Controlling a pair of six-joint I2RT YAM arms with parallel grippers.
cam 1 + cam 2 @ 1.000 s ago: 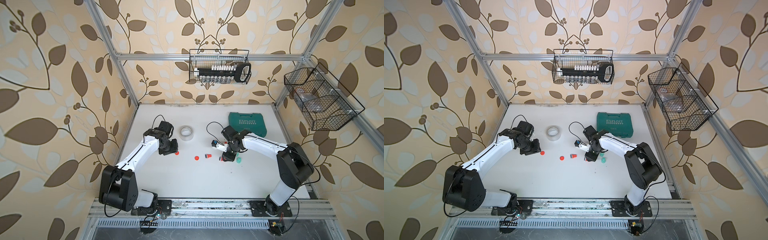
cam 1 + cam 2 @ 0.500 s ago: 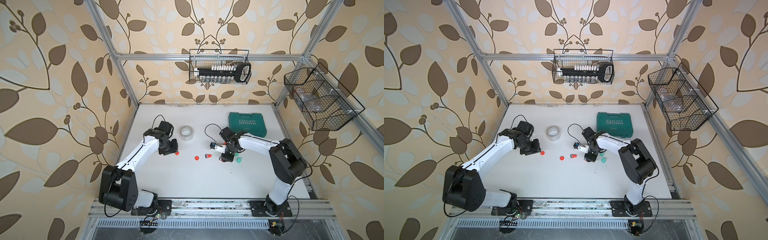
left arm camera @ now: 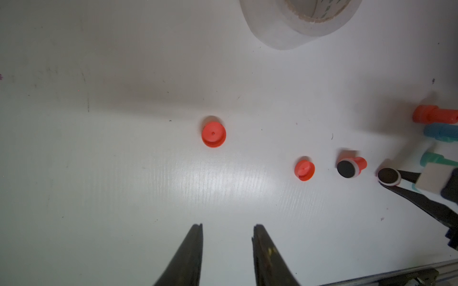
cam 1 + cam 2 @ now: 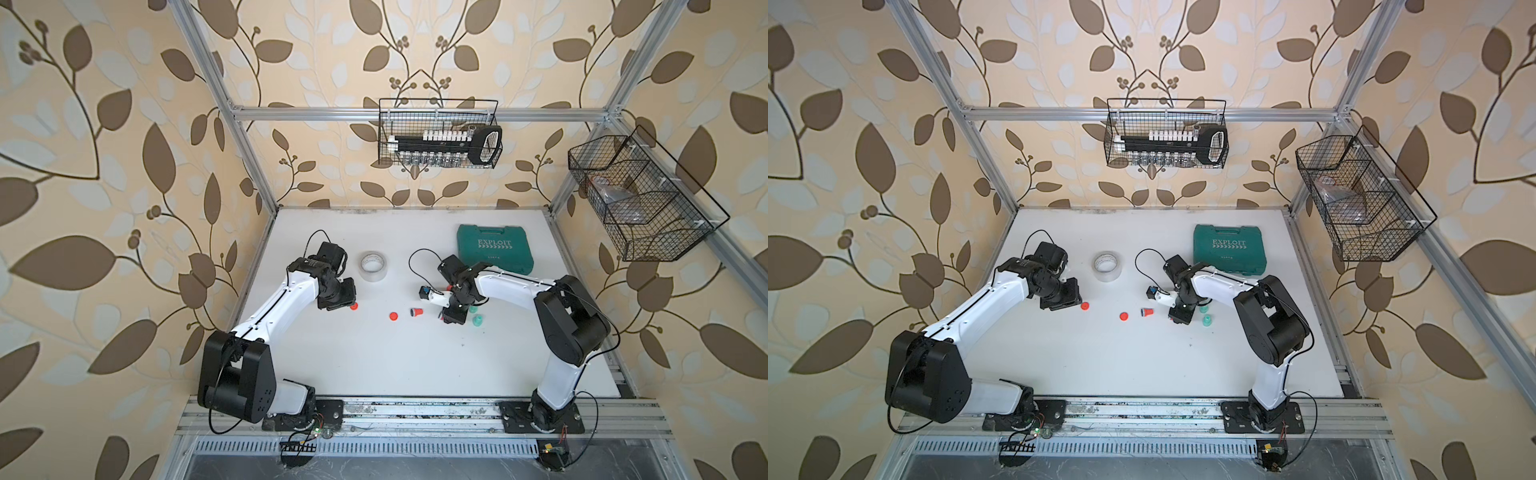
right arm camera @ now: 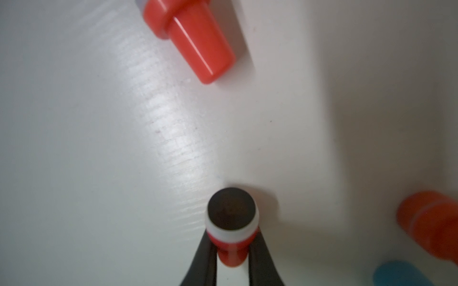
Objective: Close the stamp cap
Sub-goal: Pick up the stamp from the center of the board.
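The right hand [image 5: 231, 236] is clenched on the narrow handle of a red plastic stamp [image 5: 231, 210], one black finger on each side just behind its white collar. The stamp's round black pad is uncapped and faces up toward the wrist. Hand and stamp are low at the white worktop [image 4: 395, 365], near its middle and a little toward the right edge. Whether the stamp rests on the surface I cannot tell.

Toward the left edge from it a second uncapped red stamp [image 4: 417, 312] lies on its side. Beyond that sits a small round red cap [image 4: 393, 316], open side up. A second red cap [image 4: 353, 307] lies farther left, near the left hand [image 3: 228, 225], whose fingers stand partly apart with nothing between them.

Close on the right hand's other side lie a capped red stamp [image 3: 433, 117], a blue stamp [image 3: 441, 132] and a green stamp [image 3: 432, 159]. A roll of clear tape [image 4: 373, 266] lies toward the far edge between the arms. A closed green tool case [image 4: 494, 249] sits near the far right corner.
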